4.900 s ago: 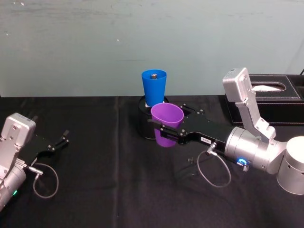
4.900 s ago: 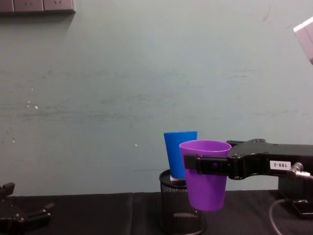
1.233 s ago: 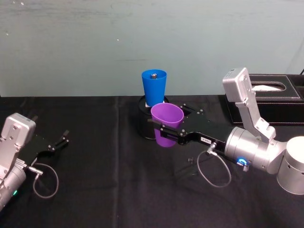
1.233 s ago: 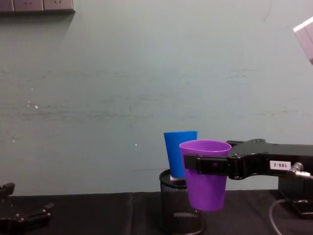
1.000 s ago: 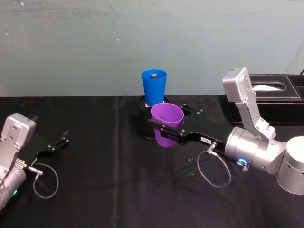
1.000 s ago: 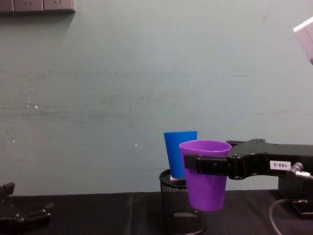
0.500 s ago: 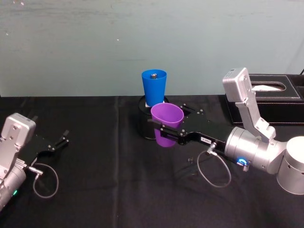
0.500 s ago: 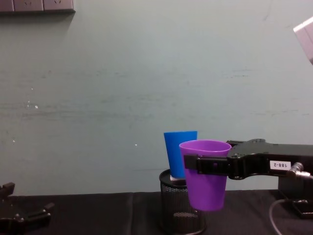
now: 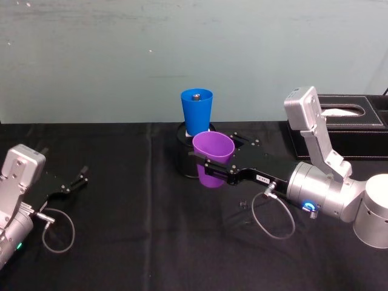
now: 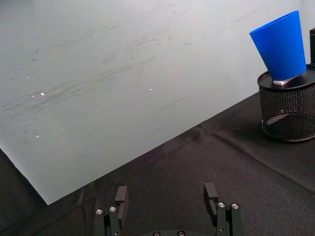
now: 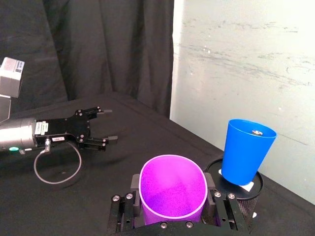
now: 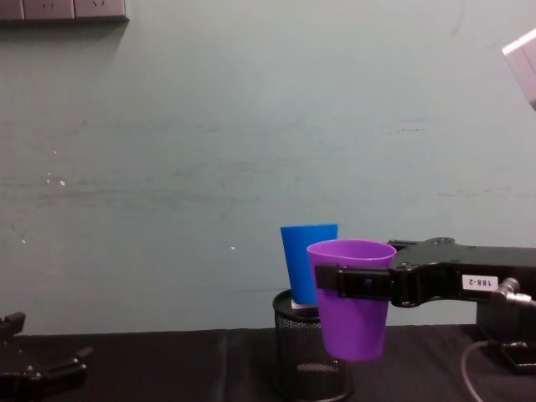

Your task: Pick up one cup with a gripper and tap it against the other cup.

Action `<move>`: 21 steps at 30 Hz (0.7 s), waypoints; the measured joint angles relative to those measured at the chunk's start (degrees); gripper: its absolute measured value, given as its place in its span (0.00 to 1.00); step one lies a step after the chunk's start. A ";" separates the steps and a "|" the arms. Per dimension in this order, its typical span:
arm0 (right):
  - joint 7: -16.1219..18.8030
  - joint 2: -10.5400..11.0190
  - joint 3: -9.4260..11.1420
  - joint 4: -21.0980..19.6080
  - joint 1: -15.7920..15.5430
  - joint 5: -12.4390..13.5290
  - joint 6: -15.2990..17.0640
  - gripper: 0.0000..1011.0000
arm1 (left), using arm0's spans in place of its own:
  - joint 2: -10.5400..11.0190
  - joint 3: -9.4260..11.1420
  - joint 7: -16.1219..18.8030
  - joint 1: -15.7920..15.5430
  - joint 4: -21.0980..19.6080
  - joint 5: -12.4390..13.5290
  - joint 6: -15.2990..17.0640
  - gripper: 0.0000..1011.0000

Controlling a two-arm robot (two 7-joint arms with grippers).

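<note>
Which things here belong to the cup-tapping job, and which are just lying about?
In the job: purple cup, gripped by the right tool; blue cup.
Lying about: mesh holder, under the blue cup; tissue box, far right; left tool, open, parked at left.

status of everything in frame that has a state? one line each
purple cup: upright, lifted, clamped in the right claw.
blue cup: upright, standing on top of the pen holder, not held; looks apart from the purple cup in the right wrist view.
pen holder: upright, carrying the blue cup.
right claw: shut on the purple cup.
left claw: open, empty, parked far left.
tissue box: tissue showing at the slot.
</note>
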 joint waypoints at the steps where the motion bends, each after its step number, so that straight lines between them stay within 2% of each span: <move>1: 0.00 0.00 0.00 0.00 0.00 0.00 0.00 0.72 | 0.00 0.00 0.00 0.00 0.00 0.00 0.00 0.99; 13: 0.00 0.00 -0.01 0.00 0.01 0.01 0.00 0.72 | 0.00 0.00 0.00 0.00 0.00 0.00 0.00 0.99; 21: 1.09 -0.95 -1.16 2.39 2.73 1.17 0.08 0.72 | 0.00 0.00 0.00 0.00 0.00 0.00 0.00 0.99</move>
